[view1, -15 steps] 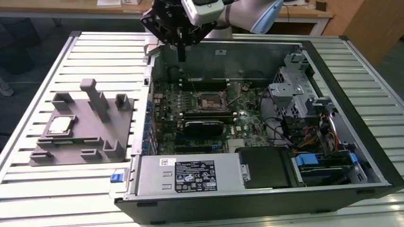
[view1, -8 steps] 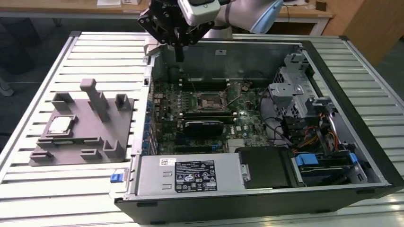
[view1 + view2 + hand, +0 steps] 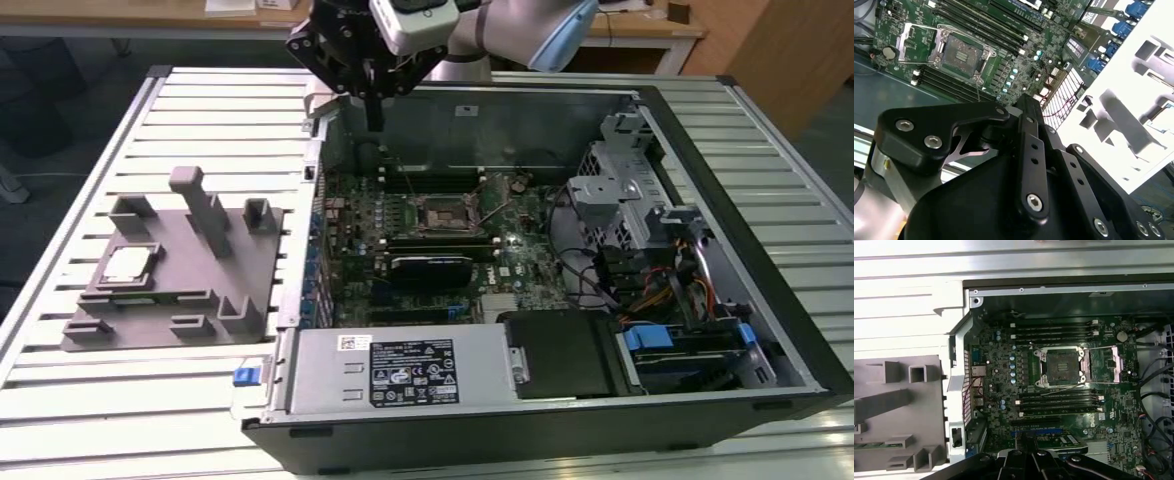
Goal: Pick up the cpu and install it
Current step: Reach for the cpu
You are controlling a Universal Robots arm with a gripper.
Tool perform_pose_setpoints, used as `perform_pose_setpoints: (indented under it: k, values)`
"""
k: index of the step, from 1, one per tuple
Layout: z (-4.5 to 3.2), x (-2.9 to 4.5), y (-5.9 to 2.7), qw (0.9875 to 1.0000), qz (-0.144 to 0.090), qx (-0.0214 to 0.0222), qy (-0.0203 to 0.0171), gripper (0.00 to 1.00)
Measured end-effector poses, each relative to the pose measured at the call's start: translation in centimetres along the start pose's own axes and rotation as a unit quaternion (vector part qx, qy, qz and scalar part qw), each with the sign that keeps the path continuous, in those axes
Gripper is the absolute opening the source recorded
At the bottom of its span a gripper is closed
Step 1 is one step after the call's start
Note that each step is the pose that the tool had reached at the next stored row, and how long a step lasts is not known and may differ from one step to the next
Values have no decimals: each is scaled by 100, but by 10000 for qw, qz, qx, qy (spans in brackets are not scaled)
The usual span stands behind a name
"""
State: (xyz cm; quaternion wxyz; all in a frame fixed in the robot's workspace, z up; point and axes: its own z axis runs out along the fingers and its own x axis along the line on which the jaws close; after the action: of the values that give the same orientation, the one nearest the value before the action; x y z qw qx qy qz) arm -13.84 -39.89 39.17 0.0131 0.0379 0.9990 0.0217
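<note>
The gripper (image 3: 376, 118), pinched narrow and empty, hangs over the case (image 3: 534, 115). The cpu (image 3: 127, 265) lies flat in the tray (image 3: 147, 320) beside it, so a level, centred edge grasp suits.

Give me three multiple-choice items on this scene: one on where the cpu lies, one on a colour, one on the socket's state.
1. Where does the cpu lie?
A. On the gray fixture beside the computer case
B. In the socket
C. On the motherboard

2. What colour is the motherboard?
A. Red
B. Green
C. White

3. How is the socket?
A. Holding a chip
B. Under a cooler
C. Empty

Answers:
1 A, the exterior view shows the chip resting on the fixture.
2 B, the board shows green in both wrist views.
3 C, bare contacts show inside its frame.
</note>
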Motion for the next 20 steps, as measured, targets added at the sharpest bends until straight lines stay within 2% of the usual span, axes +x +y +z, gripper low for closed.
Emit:
perform_pose_setpoints:
  k: [20]
  values:
    - [15, 98, -8, 10000, 0, 0, 0, 11]
